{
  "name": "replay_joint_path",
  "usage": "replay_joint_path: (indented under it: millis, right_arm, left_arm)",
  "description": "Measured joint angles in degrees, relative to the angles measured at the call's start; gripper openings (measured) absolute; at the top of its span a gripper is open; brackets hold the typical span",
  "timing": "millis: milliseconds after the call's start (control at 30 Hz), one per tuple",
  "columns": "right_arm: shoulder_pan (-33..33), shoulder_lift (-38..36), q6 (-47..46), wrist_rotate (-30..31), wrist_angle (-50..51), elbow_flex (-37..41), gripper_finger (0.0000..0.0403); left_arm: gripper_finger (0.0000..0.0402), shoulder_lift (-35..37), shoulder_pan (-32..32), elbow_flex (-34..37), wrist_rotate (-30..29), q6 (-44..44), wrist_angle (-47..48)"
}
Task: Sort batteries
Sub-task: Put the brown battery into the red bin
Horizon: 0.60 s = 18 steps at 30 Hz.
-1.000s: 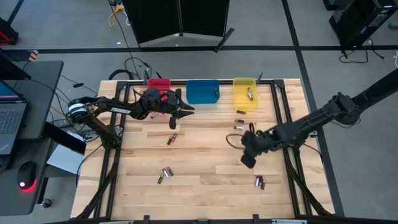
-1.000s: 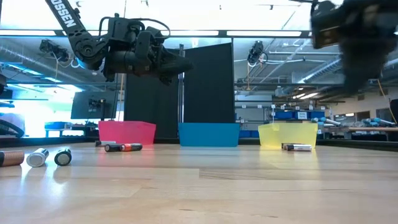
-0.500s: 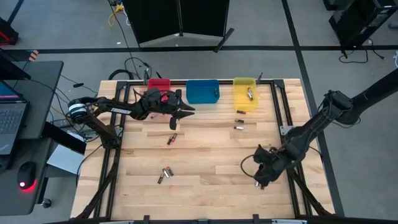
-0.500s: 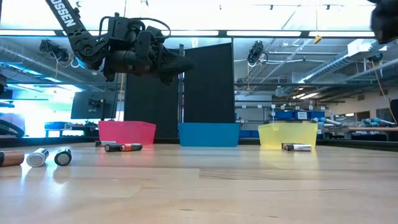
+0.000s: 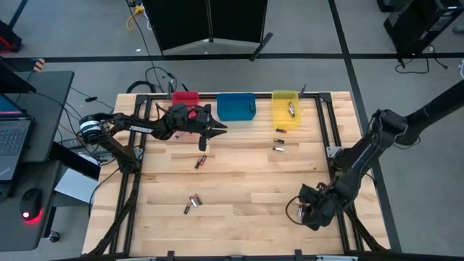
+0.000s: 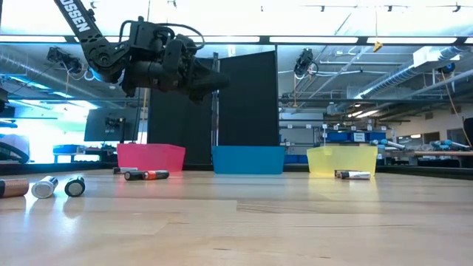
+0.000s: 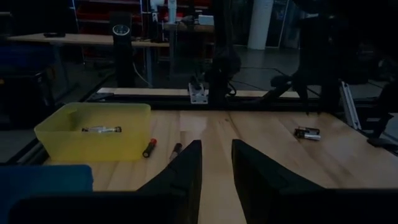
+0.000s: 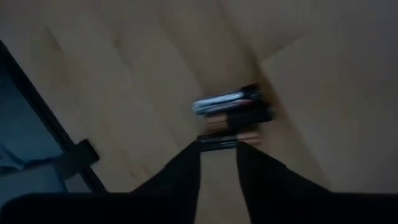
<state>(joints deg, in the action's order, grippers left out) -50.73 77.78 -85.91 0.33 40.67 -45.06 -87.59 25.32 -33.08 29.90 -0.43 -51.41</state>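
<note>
- So, wooden plank bench in a black metal frame, grey floor around, desk with a laptop off to the left; big workshop hall with ceiling strip lights behind.
- Red bin, blue bin and yellow bin in a row along the far edge.
- Batteries scattered: three just in front of the yellow bin, two inside it, a pair mid-bench below the left arm, three near the front left, a small cluster at the front right.
- Left gripper hangs high over the bench in front of the red and blue bins; jaws a narrow gap apart, nothing between them.
- Right gripper low at the front right corner, tips right at the cluster; jaws slightly parted, cannot tell if they touch a cell, none gripped.
</note>
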Motion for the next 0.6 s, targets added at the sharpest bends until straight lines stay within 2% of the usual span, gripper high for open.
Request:
replay_joint_path:
  millis: [200,333,433,600]
  right_arm:
    - [-0.4,6.3,0.0,-6.3,-2.8,0.0,0.0221]
    - [-0.4,8.6,1.3,-7.5,-3.3,-0.1,0.0278]
    - [-0.6,9.6,3.7,-6.0,-2.1,-2.3,0.0305]
    - [-1.4,11.7,5.6,-2.9,4.1,-6.2,0.0326]
  left_arm:
    - [0.0094,0.0,0.0,0.0,-1.5,0.0,0.9]
    - [0.0094,0.0,0.0,0.0,-1.8,0.0,0.9]
    - [0.0094,0.0,0.0,0.0,-2.0,0.0,0.9]
    - [0.0094,0.0,0.0,0.0,-2.2,0.0,1.1]
